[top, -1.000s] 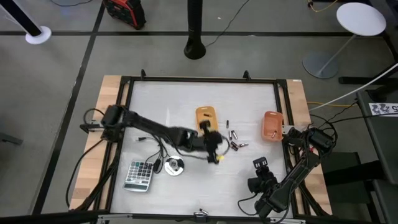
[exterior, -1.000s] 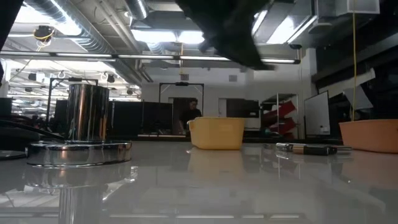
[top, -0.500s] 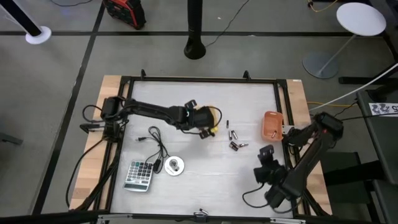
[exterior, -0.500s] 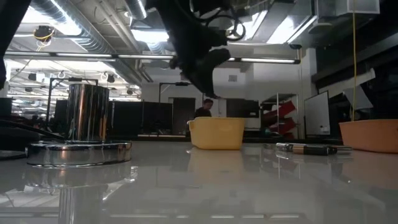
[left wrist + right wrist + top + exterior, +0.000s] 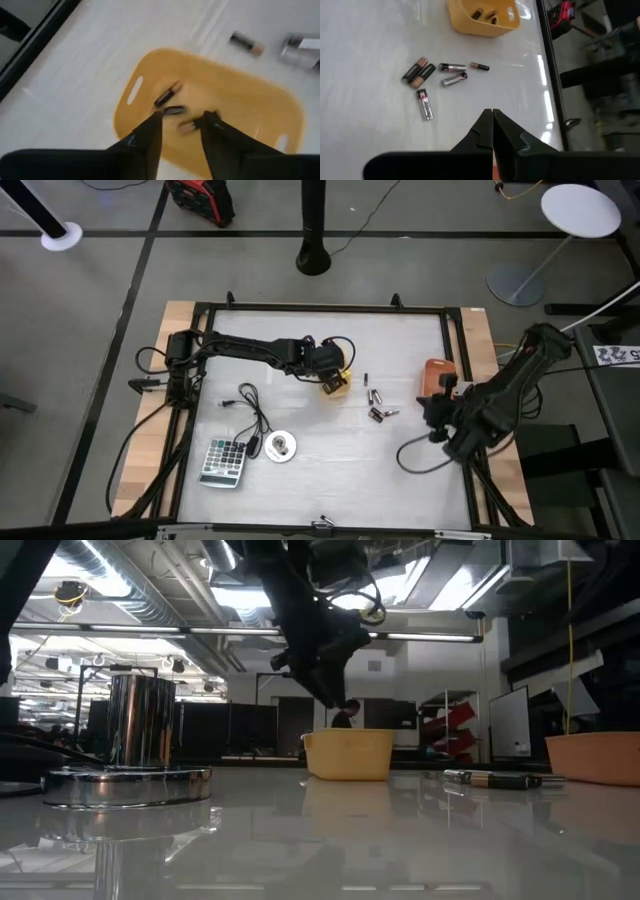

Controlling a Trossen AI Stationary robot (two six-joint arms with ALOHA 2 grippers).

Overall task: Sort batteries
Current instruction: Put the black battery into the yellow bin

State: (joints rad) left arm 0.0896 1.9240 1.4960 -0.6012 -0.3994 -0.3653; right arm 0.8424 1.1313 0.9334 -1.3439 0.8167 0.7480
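My left gripper (image 5: 336,381) hangs open over the yellow bin (image 5: 150,75), its fingers (image 5: 150,131) pointing down into it. Three batteries lie on the bin's floor; one (image 5: 167,94) is sharp, and one (image 5: 187,126) right under the fingers is blurred. Several more batteries (image 5: 378,406) lie loose on the white table between the yellow bin and the orange bin (image 5: 437,376). The right wrist view shows these batteries (image 5: 440,75) and others inside the yellow bin. My right gripper (image 5: 492,120) is shut and empty, raised near the table's right edge.
A calculator (image 5: 224,462), a round disc (image 5: 281,446) and its black cable (image 5: 250,405) lie at the near left. A black frame (image 5: 455,340) rims the table. In the low view, the disc with a shiny cylinder (image 5: 138,740) stands close at the left.
My left gripper has swung from the middle of the table toward the far edge and now hangs over the yellow bin, rolling as it went. My right arm has moved toward the table's far edge and risen, its gripper staying shut.
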